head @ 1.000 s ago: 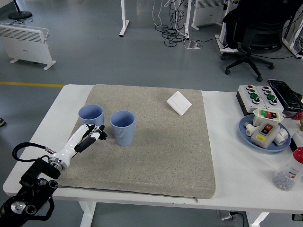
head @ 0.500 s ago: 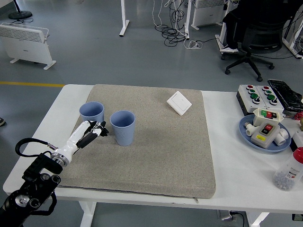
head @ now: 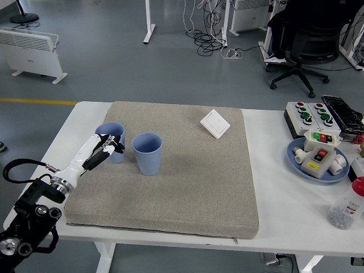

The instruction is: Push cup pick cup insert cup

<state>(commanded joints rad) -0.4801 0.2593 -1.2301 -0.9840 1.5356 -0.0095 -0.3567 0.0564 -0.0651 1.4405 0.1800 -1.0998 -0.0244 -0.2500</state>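
White table [head: 273, 187], grey mat [head: 193, 182] over its left and middle. We see two blue cups upright near the mat's far left corner: the left cup [head: 112, 132] and the right cup [head: 148, 153], close together but apart. Compared with half a second ago, the left hand [head: 102, 151] has risen, and now lies against the near side of the left cup, covering part of its wall. We cannot tell from this view whether its curled fingers actually grip the cup or only rest on it. Open mat extends right of the cups toward the white switch plate [head: 215, 124] and to the near edge. At the right edge, a blue plate [head: 296, 161] of button boxes is wholly in view and a bottle [head: 347, 207] is cut off.
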